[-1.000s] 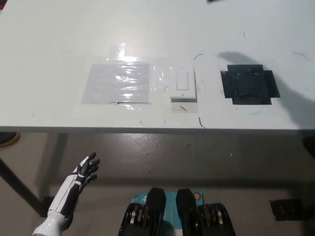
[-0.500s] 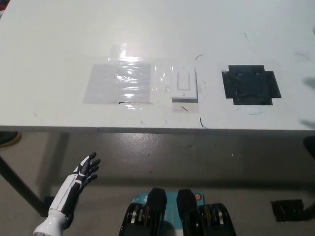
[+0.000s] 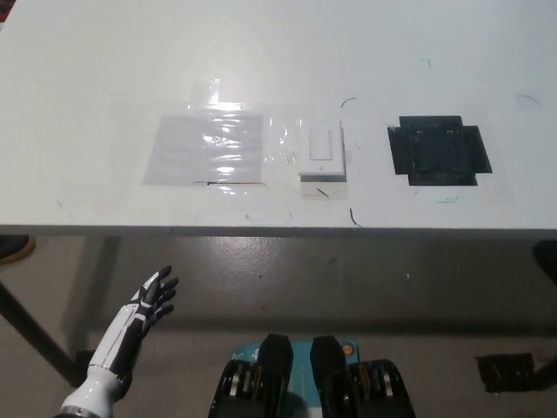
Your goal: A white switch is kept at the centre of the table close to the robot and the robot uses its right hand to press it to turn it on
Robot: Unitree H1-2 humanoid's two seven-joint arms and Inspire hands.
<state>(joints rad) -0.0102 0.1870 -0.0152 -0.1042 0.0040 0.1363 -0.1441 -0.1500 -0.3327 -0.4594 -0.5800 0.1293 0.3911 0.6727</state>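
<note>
the white switch (image 3: pixel 321 151) was found taped to the table (image 3: pixel 104 70) just above centre, with a clear sheet (image 3: pixel 206 147) at its 9 o'clock and a black patch (image 3: pixel 438 150) at its 3 o'clock. the right hand was not seen, so its state could not be told; the left hand (image 3: pixel 149 300) was held below the table edge at 7 o'clock, fingers spread and empty. the press was judged over, and the next move would call for the right hand to be brought down to rest at the right, below the table edge.
</note>
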